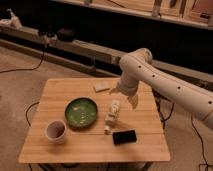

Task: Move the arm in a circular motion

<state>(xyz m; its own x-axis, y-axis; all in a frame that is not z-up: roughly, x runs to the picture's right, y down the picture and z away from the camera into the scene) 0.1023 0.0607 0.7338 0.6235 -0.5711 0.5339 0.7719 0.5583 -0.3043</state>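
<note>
The thick white arm (170,85), with small dark dots, reaches in from the right edge. It bends at a rounded joint (136,62) and turns down toward the wooden table (60,90). My gripper (126,96) hangs at the arm's tip above the table's back right part. It is well above, behind and to the right of a small pale bottle (113,114) lying on its side. The gripper holds nothing that I can see.
On the table are a green plate (81,111), a white cup with a dark inside (55,131), a flat black object (124,136) and a small white pad (101,87). A long rail (75,47) runs behind. A cable (25,67) lies on the floor.
</note>
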